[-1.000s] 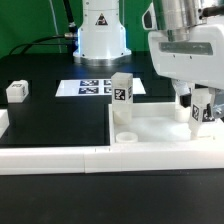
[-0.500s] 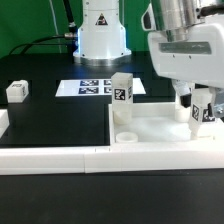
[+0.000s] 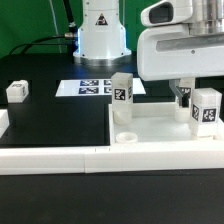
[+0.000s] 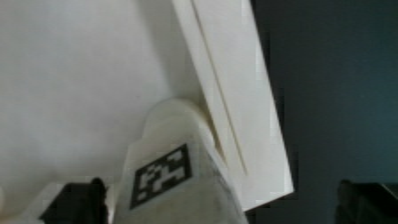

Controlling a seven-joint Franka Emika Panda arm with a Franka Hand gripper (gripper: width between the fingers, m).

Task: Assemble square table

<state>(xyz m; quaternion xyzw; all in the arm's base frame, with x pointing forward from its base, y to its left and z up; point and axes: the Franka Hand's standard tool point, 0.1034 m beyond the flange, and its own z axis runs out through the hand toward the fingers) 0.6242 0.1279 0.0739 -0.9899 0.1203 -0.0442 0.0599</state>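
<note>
White leg (image 3: 206, 108) upright by tabletop (image 3: 160, 128) rim, jaws spread, clear.

The room is bright. The white table top (image 3: 165, 130) glows, with soft shadow under my arm (image 3: 185, 45) at three o'clock. My wrist picture is blurry, the close leg (image 4: 178, 150) fuzzy.

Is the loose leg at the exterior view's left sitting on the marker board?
No, the loose leg lies on the black surface, clearly apart from the marker board.
</note>
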